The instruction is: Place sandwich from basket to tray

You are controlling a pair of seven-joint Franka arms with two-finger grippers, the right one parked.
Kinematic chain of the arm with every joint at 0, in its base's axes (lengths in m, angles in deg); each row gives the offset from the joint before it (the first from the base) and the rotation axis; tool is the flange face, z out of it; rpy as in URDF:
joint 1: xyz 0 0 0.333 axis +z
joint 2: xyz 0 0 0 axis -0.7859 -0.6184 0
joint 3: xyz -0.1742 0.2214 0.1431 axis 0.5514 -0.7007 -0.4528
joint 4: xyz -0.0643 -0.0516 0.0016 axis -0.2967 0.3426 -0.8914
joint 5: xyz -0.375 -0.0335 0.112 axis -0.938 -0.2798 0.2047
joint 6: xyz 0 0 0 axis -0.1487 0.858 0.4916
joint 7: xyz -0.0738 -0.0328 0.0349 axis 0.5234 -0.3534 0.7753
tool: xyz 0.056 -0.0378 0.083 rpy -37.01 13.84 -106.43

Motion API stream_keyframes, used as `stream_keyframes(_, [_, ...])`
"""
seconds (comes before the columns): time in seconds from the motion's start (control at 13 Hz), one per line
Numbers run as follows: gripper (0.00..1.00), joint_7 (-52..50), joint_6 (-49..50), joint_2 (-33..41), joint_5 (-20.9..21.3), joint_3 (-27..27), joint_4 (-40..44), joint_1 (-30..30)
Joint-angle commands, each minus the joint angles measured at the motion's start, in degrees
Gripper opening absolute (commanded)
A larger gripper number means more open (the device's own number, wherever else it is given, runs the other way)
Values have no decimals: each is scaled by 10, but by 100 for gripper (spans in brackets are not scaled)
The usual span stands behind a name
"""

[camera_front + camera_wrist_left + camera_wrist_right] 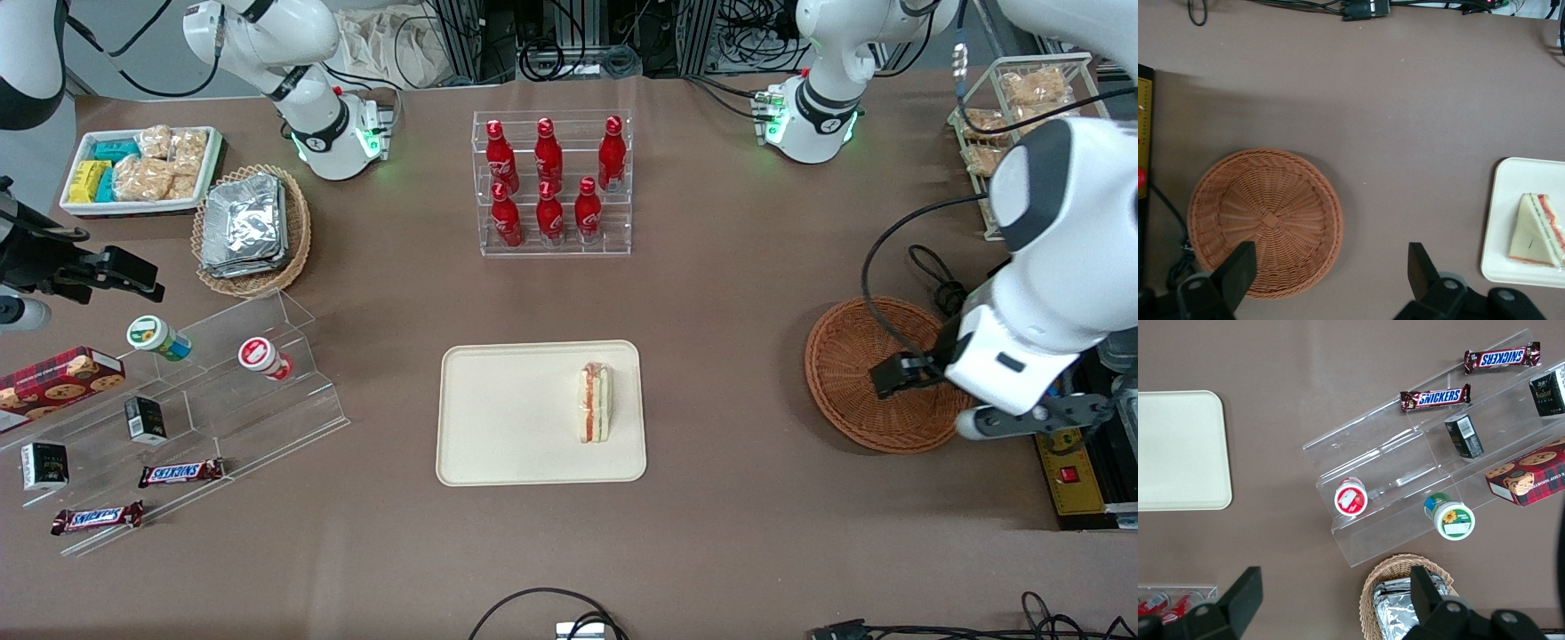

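I am seeing the sandwich [595, 403] lying on the tray [498, 418], soft and squishy; hold its bread sides gently. My gripper [1331, 277] is hanging wide, holding nothing, above the basket [853, 382].

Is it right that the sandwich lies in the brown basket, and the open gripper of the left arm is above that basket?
Not quite. The sandwich lies on the cream tray, not in the brown basket; the front view shows this, and the left wrist view shows the basket holds nothing. The rest is right: the left arm's gripper is open above the basket.
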Motion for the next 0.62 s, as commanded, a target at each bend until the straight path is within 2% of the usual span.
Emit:
stream_keyframes(0.0, [100,24,8,34,-12,4,-29,10])
stream_keyframes(0.15, [100,66,7,63,-28,3,-55,25])
stream_keyframes(0.54, [100,94,5,152,-25,-10,-135,29])
